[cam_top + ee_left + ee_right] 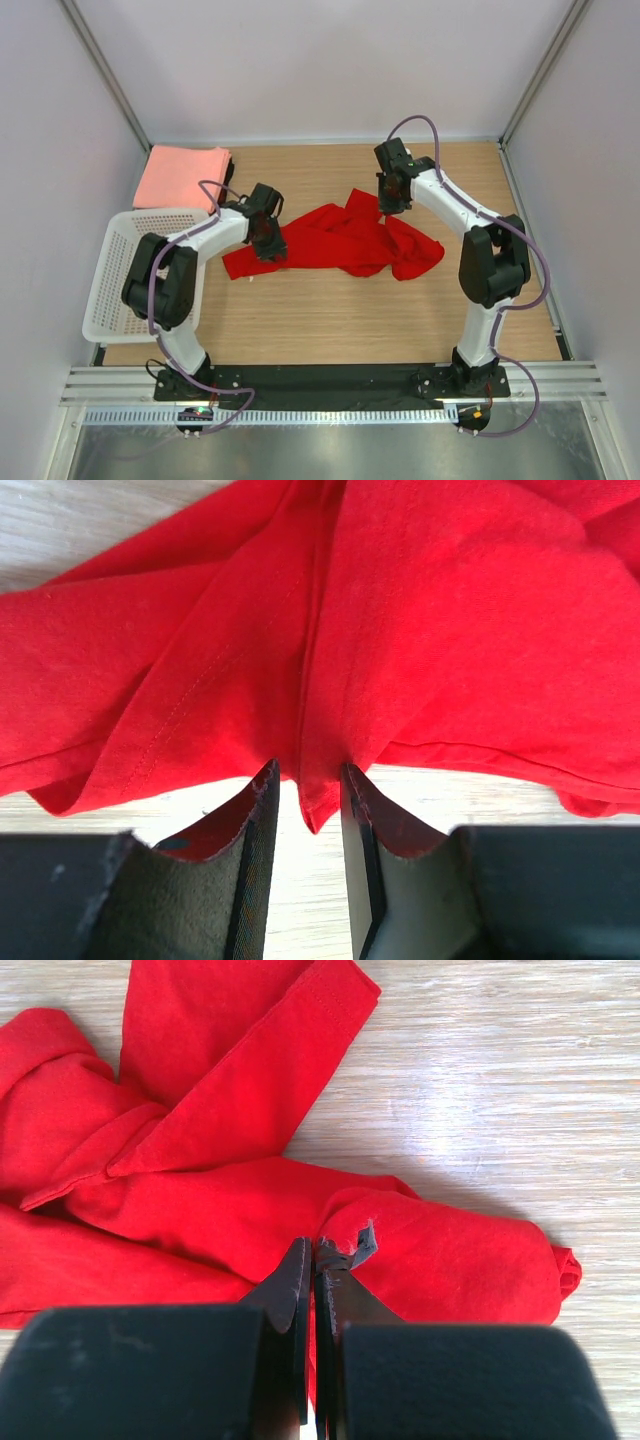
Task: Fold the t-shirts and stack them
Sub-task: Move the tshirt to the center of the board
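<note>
The plain red t-shirt (340, 240) lies crumpled across the middle of the wooden table. My left gripper (268, 245) is at its left part. In the left wrist view its jaws (307, 770) stand a little apart, with a hanging corner of the red shirt (400, 630) between them and a strip of table showing beside the cloth. My right gripper (390, 200) is at the shirt's far right part. In the right wrist view it (318, 1245) is shut on a fold of the red cloth (200, 1210). A folded salmon-pink shirt (180, 175) lies at the back left with a dark edge (230, 172) beside it.
A white plastic mesh basket (125, 270) stands at the left edge, next to the left arm. White walls close the table in on the left, back and right.
</note>
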`<state>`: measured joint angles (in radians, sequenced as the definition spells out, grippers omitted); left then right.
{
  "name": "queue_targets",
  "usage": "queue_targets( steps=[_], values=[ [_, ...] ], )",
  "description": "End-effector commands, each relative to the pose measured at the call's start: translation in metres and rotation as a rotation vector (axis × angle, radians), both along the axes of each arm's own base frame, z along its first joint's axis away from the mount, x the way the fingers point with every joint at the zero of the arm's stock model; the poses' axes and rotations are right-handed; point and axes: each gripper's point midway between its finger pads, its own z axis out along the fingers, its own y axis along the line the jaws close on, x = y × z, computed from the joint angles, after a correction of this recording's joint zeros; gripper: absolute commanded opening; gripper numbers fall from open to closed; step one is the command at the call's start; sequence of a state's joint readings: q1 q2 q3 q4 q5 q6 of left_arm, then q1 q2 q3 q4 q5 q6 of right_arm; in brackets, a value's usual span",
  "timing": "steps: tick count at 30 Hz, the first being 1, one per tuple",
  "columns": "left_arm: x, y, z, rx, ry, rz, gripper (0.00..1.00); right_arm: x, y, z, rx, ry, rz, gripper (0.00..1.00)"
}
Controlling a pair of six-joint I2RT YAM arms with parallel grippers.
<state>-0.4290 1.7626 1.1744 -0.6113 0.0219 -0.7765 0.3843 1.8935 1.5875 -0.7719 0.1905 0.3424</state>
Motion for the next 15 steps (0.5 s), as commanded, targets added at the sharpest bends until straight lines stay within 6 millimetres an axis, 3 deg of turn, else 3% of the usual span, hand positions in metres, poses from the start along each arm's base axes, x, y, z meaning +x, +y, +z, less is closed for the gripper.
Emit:
queue_targets(
  steps=[1,8,15],
  values=[
    [0.005,-0.008,0.017,-0.055,-0.065,0.025,0.32,0.001,0.004,0.027,0.031,-0.069,0.003,0.02],
    [-0.005,-0.008,0.000,-0.049,-0.012,0.038,0.28,0.000,0.003,0.024,0.026,-0.064,0.002,0.01],
    [0.001,-0.011,0.019,-0.058,-0.059,0.043,0.27,-0.001,0.003,0.024,0.023,-0.064,0.001,0.01]
  ],
)
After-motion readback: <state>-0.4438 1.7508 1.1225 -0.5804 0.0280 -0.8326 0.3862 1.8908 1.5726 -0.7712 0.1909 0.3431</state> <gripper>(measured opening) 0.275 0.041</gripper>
